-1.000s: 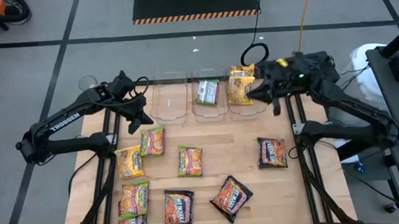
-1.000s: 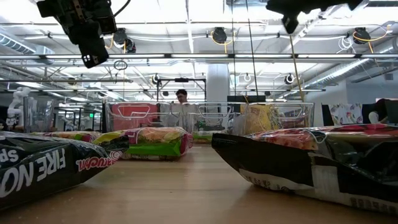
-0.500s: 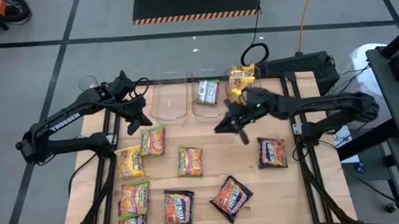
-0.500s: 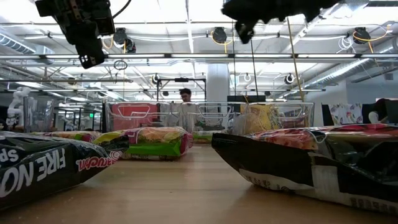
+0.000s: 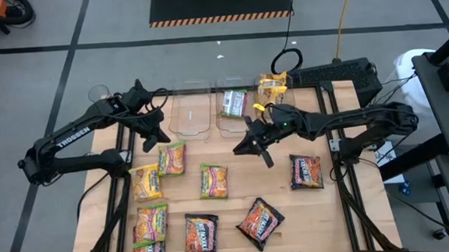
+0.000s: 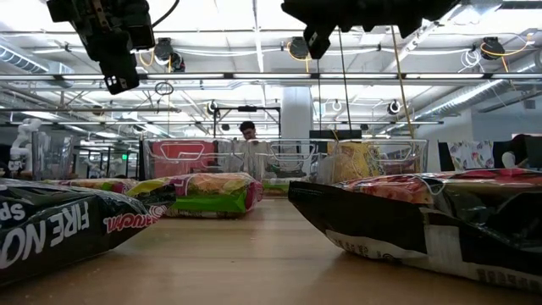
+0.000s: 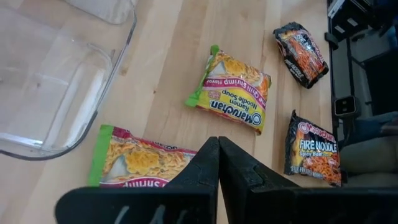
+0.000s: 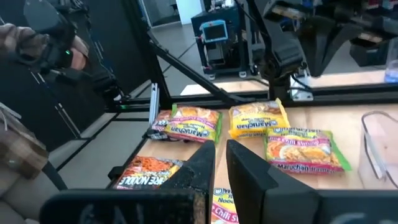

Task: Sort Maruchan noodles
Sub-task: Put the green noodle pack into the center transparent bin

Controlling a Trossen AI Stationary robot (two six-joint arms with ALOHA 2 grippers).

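The right gripper point(image 5: 251, 145) hangs above the desk point(image 5: 243, 172) just in front of the clear bins point(image 5: 190, 116), carrying nothing, its jaws a narrow slit apart as the right wrist view shows. The left gripper point(image 5: 161, 136) waits over the desk's left side near the leftmost bin, jaws pressed together and empty. One green-edged packet point(image 5: 234, 103) already lies in the middle bin and a yellow packet point(image 5: 270, 90) stands in the right one; eight more Maruchan noodles lie loose on the desk. The nearest loose one to the right gripper looks to be the green-edged packet at centre point(image 5: 214, 180), flat, its long axis running roughly front to back with a slight tilt, printed face up. A likely risk: the packets are thin, crinkly and slick, so jaws this close together coming straight down may skid off the flat face or push the packet along the wood instead of pinching an edge; they would need to spread first and meet a short side squarely. The dark packets point(image 5: 259, 221) lie at skewed angles, so a wrist not turned to match could catch only a corner and drop it short of a bin.
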